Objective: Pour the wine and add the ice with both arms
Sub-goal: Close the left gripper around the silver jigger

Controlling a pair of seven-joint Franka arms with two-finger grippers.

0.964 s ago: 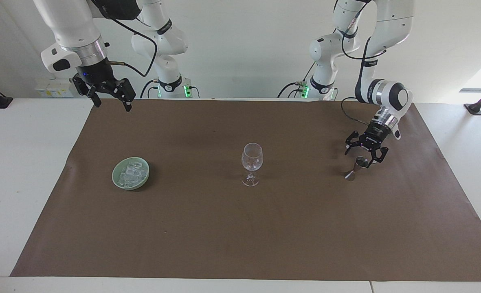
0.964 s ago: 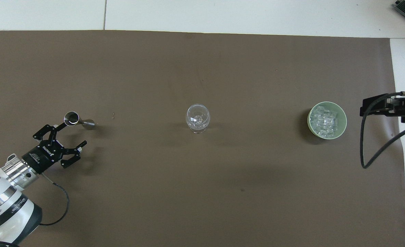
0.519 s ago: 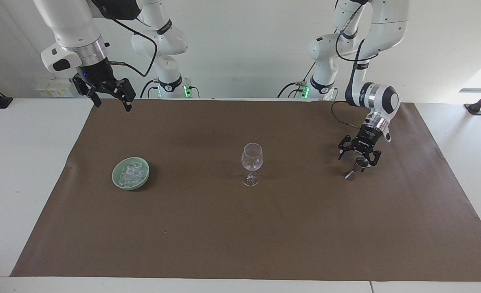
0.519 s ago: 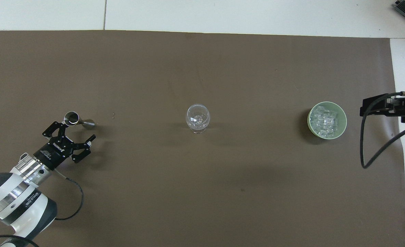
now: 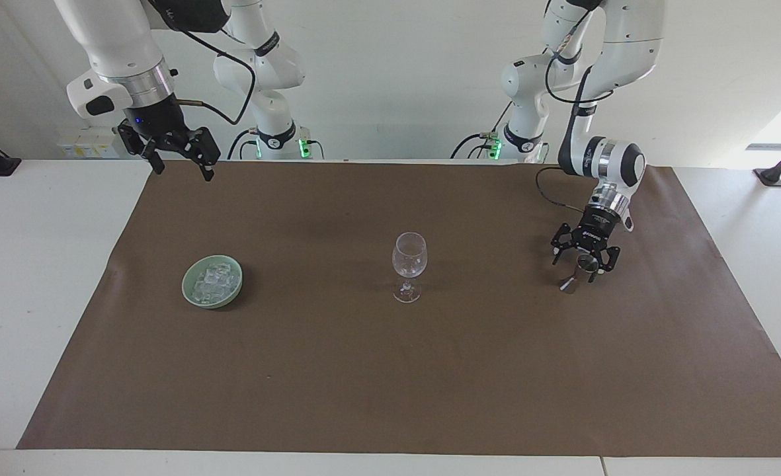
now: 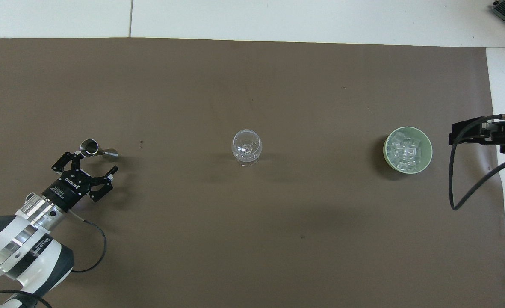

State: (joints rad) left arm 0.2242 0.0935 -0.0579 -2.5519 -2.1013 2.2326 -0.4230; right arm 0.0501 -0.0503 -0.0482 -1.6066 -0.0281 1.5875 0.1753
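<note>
the ice [image 5: 213, 283] lies as small clear cubes heaped in a pale green bowl [image 5: 190, 295] that stands on the brown mat [image 5: 390, 383] toward my right arm's end of the table [image 5: 33, 264]. a clear wine glass [image 5: 409, 264] stands upright near the middle of the mat, well apart from the bowl, with no liquid visible in it. toward my left arm's end of the mat a small metal jigger [image 5: 578, 272] stands upright, its open cup facing up; in the overhead view its round mouth [image 6: 89, 147] is plainly seen. two tiny specks [image 6: 141, 144] lie on the mat between the jigger and the glass.

my left gripper [image 5: 586, 263] is lowered to the jigger, fingers spread to either side of its upper cup; in the overhead view one fingertip [image 6: 79, 154] is just beside the cup's rim. i cannot tell whether either finger touches the metal, and the jigger rests on the mat. my left arm [image 5: 605, 162] bends down from its base to that point.

my right gripper [image 5: 178, 162] hangs open, holding nothing, high over my right arm's end of the mat; my right arm [image 5: 116, 46] waits.
</note>
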